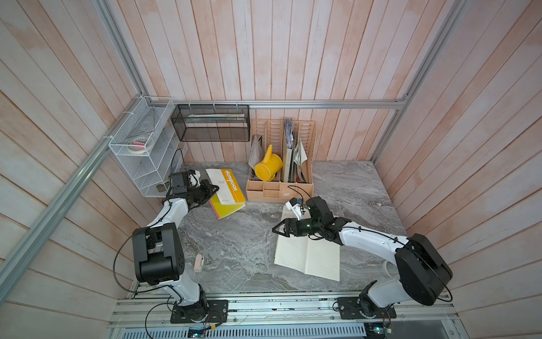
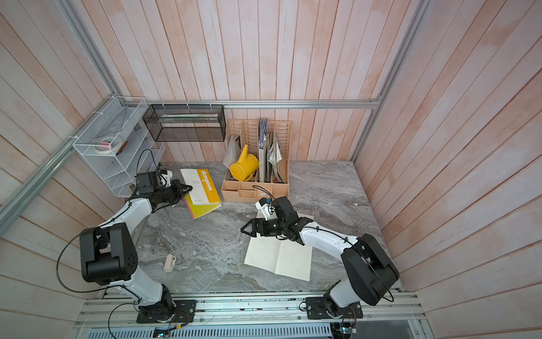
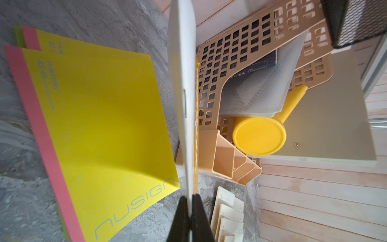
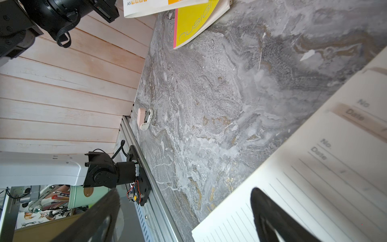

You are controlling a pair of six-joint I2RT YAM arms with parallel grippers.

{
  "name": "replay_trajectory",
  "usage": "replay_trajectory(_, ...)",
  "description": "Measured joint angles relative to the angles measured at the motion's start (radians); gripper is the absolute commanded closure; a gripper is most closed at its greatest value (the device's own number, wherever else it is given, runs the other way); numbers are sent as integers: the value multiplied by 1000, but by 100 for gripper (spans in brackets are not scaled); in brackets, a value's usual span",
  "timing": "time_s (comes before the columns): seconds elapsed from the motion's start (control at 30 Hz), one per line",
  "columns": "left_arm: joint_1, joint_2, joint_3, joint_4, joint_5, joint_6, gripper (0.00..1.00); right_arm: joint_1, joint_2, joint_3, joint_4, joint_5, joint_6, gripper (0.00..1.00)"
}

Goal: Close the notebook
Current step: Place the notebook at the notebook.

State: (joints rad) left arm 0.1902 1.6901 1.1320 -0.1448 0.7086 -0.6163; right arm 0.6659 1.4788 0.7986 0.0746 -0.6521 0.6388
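Left gripper (image 3: 189,199) pinches shut on the edge of the orange notebook (image 1: 231,185) at 11 o'clock. Right gripper (image 1: 277,229) gapes, empty, over the open lined notebook (image 1: 308,258) at 4 o'clock. Snagging just 1 page could crease it.

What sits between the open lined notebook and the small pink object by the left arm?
Nothing: only bare grey table separates the open notebook from the pink object, as both top views and the right wrist view show.
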Motion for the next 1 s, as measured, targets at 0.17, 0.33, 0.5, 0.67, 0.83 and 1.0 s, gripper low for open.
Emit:
replay_trajectory(0.17,2,68,7,82,27,-50,100,-13,0,-2,-5,0,0,2)
replay_trajectory(0.33,2,116,8,108,36,-69,100,-19,0,-2,-5,0,0,2)
replay_trajectory(0.5,8,150,8,107,36,-63,100,-19,0,-3,-5,0,0,2)
replay_trajectory(0.67,26,170,8,97,31,-48,100,-19,0,-11,-4,0,0,2)
replay_trajectory(0.83,46,202,9,87,23,-29,100,-19,0,-15,-5,0,0,2)
replay_trajectory(1.0,56,255,9,80,23,-16,100,-19,0,-16,-5,0,0,2)
